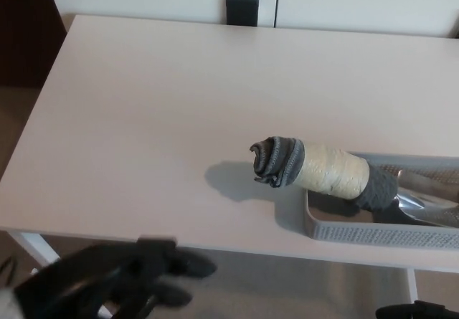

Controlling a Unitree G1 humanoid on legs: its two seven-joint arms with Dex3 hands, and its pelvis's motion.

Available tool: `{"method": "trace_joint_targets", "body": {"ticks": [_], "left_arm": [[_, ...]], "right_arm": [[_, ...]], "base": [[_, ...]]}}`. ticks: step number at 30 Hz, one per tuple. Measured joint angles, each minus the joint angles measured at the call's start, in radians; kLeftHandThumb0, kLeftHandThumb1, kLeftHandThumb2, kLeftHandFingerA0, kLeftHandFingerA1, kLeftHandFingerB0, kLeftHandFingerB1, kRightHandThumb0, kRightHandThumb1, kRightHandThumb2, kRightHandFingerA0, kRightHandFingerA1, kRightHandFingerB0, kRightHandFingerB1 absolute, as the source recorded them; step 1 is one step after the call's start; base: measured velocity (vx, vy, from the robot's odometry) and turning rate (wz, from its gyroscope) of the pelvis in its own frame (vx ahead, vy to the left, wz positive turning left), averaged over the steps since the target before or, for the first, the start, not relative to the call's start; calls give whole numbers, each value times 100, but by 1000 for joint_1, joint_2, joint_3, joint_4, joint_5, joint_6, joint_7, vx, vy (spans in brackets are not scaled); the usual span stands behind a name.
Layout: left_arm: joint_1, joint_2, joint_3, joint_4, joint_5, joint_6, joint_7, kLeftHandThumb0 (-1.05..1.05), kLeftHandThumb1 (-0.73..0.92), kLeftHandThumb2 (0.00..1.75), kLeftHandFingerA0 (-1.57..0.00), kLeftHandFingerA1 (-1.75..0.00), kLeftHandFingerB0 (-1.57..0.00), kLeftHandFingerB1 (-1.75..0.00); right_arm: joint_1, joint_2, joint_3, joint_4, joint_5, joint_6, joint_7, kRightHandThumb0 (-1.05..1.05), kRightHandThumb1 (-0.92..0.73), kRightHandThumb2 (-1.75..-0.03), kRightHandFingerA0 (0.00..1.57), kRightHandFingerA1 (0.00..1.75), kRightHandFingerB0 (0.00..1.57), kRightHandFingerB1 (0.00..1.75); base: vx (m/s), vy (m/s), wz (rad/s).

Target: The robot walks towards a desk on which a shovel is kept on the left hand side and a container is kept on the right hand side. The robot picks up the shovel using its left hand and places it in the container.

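The shovel lies in the grey mesh container at the desk's right. Its grey end and cream-wrapped handle stick out over the container's left rim, and its metal blade rests inside. My left hand is low at the bottom left, below the desk's front edge, blurred, open with its fingers apart and holding nothing. It is well clear of the shovel. A black part at the bottom right edge may be my right hand, but its fingers do not show.
The pale desk reaches from the wall to its front edge near me. A black block stands at the desk's far edge. Dark floor shows at the left beyond the desk.
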Motion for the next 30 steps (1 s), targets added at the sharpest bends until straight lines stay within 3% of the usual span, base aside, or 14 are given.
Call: {"method": "trace_joint_targets", "body": {"ticks": [3, 4, 9, 10, 11, 14, 15, 17, 20, 24, 25, 28, 29, 30], "left_arm": [[83, 34, 18, 42, -16, -28, -33, -91, 76, 115, -22, -45, -33, -48], [103, 50, 15, 70, -16, -39, -39, -89, 90, 68, -28, -37, -34, -35], [140, 98, -20, 206, -14, -87, -53, -90, 90, 67, -26, -43, -34, -38], [140, 102, -29, 238, -13, -95, -53, -91, 69, 114, -13, -49, -35, -53], [138, 103, -42, 284, -11, -107, -50, -93, 90, 67, -27, -47, -36, -40], [131, 97, -63, 379, -1, -131, -27, -93, 92, 71, -24, -48, -34, -41], [125, 94, -72, 420, 5, -141, -14, -93, 78, 122, -20, -53, -34, -54], [110, 89, -89, 487, 18, -157, 13, -93, 81, 124, -27, -55, -31, -52], [85, 82, -114, 581, 38, -176, 62, -85, 92, 73, -31, -57, -27, -46], [58, 68, -134, 682, 62, -195, 128, -79, 92, 69, -5, -39, -19, -38], [54, 63, -137, 701, 66, -198, 142, -80, 73, 111, -3, -43, -11, -48], [43, 56, -147, 778, 81, -211, 192, -83, 73, 112, -2, -42, -11, -45], [40, 55, -150, 806, 87, -216, 211, -80, 91, 68, -2, -39, -13, -36], [36, 54, -154, 838, 92, -221, 230, -79, 91, 68, -2, -39, -12, -35]], "right_arm": [[2, 0, 0, 10, -1, 0, 0, -23, -57, -56, 73, 54, 59, 49], [3, 0, 0, 12, -1, 0, 0, -23, -57, -56, 73, 54, 58, 49], [6, 0, 1, 18, -4, 0, -2, -24, -57, -56, 72, 53, 57, 48], [7, 0, 1, 20, -4, 0, -2, -30, -57, -56, 69, 53, 54, 46], [8, 0, 1, 21, -5, 0, -3, -33, -57, -56, 67, 52, 53, 46], [12, 0, 1, 25, -8, 0, -5, -39, -58, -56, 63, 51, 50, 45], [14, 0, 0, 26, -9, 0, -5, -41, -59, -57, 59, 51, 48, 45], [18, 0, 0, 29, -9, 0, -6, -43, -61, -58, 53, 50, 44, 43], [26, 2, 0, 30, -8, 0, -7, -51, -61, -58, 43, 47, 36, 40], [39, 7, 0, 30, -8, -1, -8, -60, -67, -61, 35, 44, 27, 36], [43, 8, -1, 30, -8, -1, -8, -55, -67, -59, 34, 45, 27, 37], [65, 11, -1, 30, -8, -2, -9, -55, -48, -90, 32, 58, 16, 48], [73, 12, -1, 30, -8, -3, -9, -54, -67, -60, 32, 45, 26, 37], [83, 13, -2, 30, -8, -4, -10, -53, -66, -59, 32, 45, 25, 37]], "base": [[0, 0, 0], [0, 0, 0], [0, 0, 0], [0, 0, 0], [0, 0, 0], [0, 0, 0], [0, 0, 0], [0, 0, 0], [0, 0, 0], [0, 0, 0], [0, 0, 0], [0, 0, 0], [0, 0, 0], [0, 0, 0]]}}
